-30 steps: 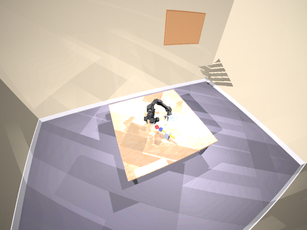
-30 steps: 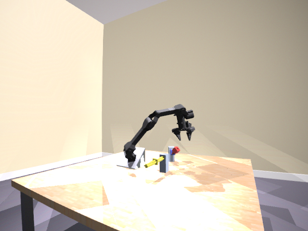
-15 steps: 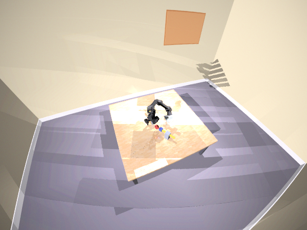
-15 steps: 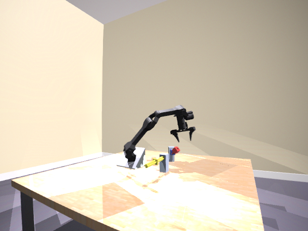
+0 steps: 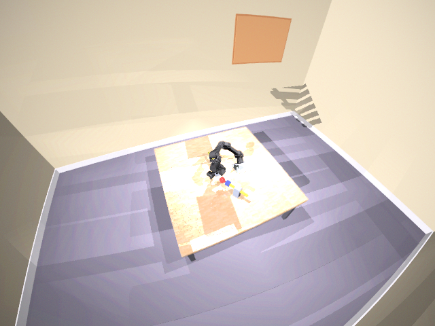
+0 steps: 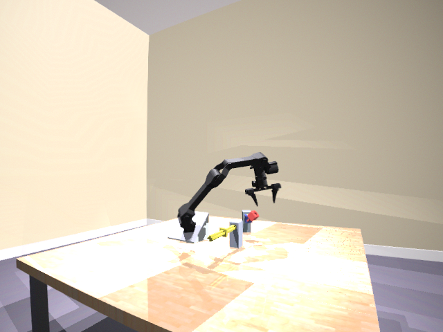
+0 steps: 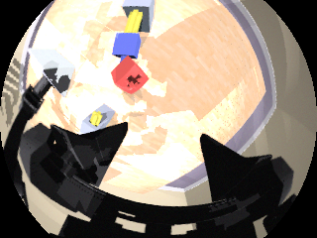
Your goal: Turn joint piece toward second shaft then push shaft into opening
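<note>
The red square joint piece (image 5: 221, 180) (image 6: 253, 215) (image 7: 130, 75) is at the end of a blue part (image 5: 228, 183) (image 7: 126, 45) on the fixed yellow shaft (image 6: 216, 235) (image 7: 134, 22), which passes through its grey block (image 5: 236, 193) (image 6: 235, 236). Its dark cross-shaped opening faces upward, toward the wrist camera. The second block (image 6: 246, 228) (image 7: 105, 112) holds the second yellow shaft (image 7: 95, 118), whose end shows apart from the joint piece. My gripper (image 5: 216, 175) (image 6: 266, 204) (image 7: 164, 131) is open and empty, above the joint piece and touching nothing. The second block is hidden in the top view.
The wooden table (image 5: 217, 214) (image 6: 200, 289) (image 7: 213, 64) carries both blocks. The arm's pale base plate (image 6: 199, 228) (image 7: 42, 59) is beside them. An orange board (image 5: 262, 39) hangs on the wall.
</note>
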Action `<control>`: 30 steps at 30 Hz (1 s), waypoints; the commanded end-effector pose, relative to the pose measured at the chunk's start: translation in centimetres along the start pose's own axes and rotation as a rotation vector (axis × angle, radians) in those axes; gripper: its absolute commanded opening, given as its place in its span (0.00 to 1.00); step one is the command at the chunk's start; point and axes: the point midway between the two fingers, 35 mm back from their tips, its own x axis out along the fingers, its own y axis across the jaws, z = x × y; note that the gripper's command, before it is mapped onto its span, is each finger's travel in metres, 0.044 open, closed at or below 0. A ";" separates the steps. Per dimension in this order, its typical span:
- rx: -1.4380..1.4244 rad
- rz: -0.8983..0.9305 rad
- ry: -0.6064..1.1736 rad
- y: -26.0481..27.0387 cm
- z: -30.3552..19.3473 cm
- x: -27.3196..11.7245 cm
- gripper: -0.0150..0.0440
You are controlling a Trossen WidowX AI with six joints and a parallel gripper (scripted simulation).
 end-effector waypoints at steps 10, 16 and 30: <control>-0.382 0.017 0.040 0.1 0.2 0.6 1.00; -0.570 0.030 0.057 0.2 0.3 0.8 1.00; -0.805 0.050 0.075 0.2 0.4 1.5 1.00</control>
